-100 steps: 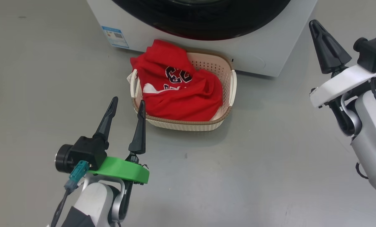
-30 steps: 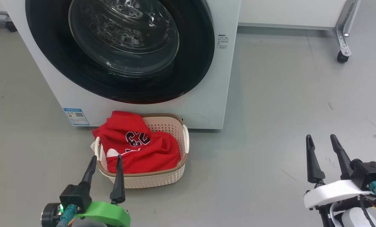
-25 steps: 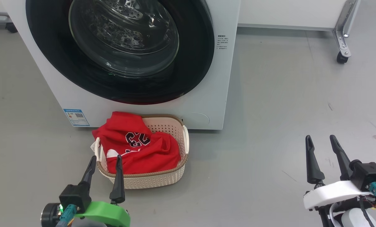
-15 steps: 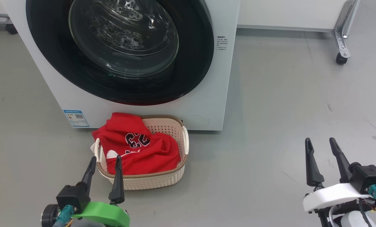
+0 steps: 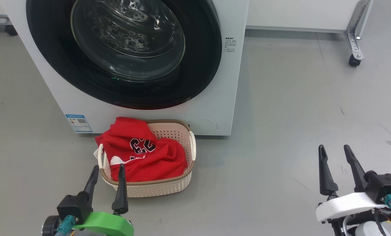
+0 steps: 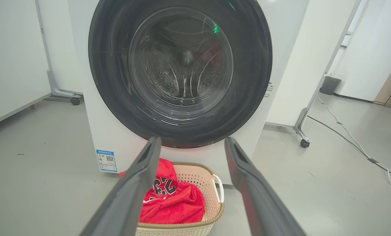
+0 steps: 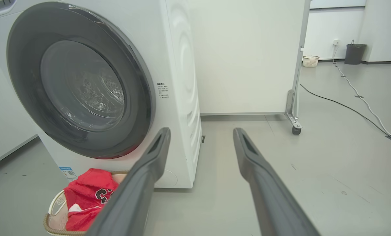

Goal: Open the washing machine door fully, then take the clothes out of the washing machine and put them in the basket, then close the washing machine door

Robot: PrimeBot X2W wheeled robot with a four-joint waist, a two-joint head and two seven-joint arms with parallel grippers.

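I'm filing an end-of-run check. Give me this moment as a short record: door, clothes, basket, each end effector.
washing machine door: shut, flush with the front of the washing machine
clothes: red, piled in the basket, one part draped over its rear left rim
basket: on the floor, just in front of the machine, below the door
left end effector: open, empty, near the basket's front left corner
right end effector: open, empty, over bare floor well to the right
task status: all steps look done
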